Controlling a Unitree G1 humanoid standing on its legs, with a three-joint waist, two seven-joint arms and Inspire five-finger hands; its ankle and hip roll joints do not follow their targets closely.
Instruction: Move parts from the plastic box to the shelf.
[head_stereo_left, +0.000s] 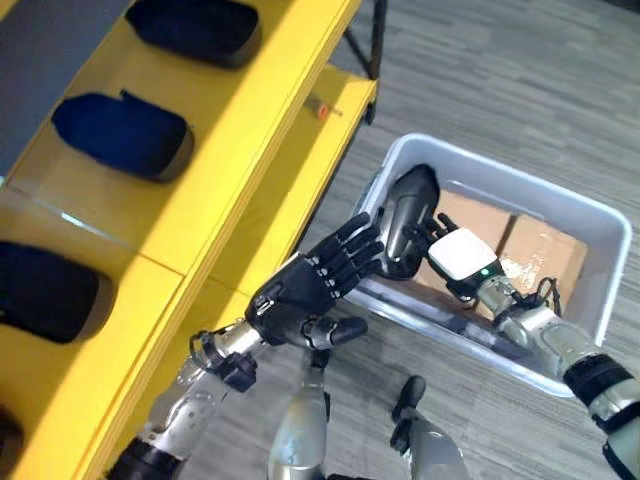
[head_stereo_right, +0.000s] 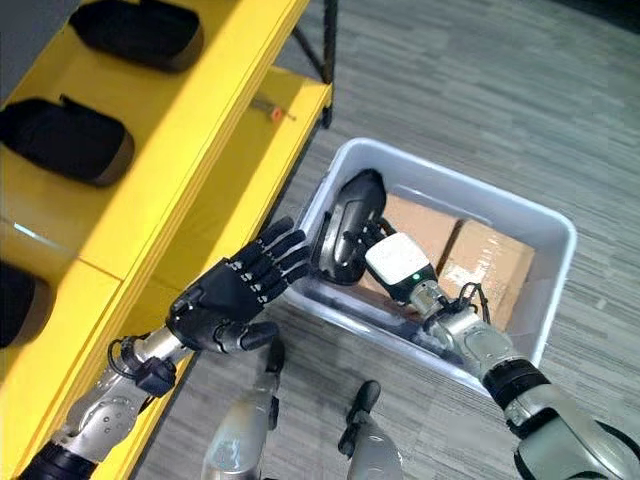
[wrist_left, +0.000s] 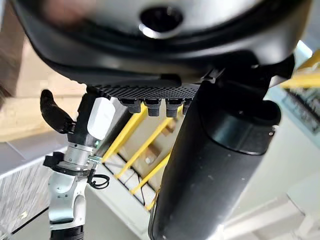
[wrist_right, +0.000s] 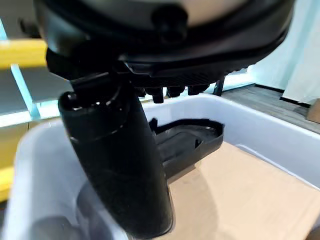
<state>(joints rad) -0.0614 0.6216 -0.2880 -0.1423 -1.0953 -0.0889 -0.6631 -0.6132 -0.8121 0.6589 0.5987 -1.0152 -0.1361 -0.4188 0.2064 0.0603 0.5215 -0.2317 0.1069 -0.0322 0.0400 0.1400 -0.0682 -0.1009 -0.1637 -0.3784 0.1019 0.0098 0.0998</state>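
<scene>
Pale plastic forms the box (head_stereo_left: 610, 235), an open tub that sits on the grey floor (head_stereo_left: 520, 90) to the right of the yellow shelf (head_stereo_left: 240, 140). Inside it, brown cardboard boxes (head_stereo_left: 540, 255) lie flat across the bottom, two of them side by side. A black moulded part (head_stereo_left: 410, 215) lies lengthwise along the box's wall nearest the shelf. The right hand (head_stereo_left: 452, 252), with its white cover, reaches into the box from the right and is at that part; its fingers are open beside the part's right edge in the head views, while the right wrist view shows the part (wrist_right: 187, 142) lying just past the fingertips, so a firm grip cannot be confirmed.

The left hand (head_stereo_left: 310, 285) hangs just outside the box's left wall, between the box and the shelf, with its fingers straight and spread and pointing towards the part, holding nothing. The left wrist view shows the right hand (wrist_left: 97, 117) beyond its own fingertips.

On the shelf, the upper level already carries several dark moulded parts (head_stereo_left: 125, 135) set in a row, one behind another from near to far. A small orange object (head_stereo_left: 322, 110) lies on the lower level's far end.
</scene>
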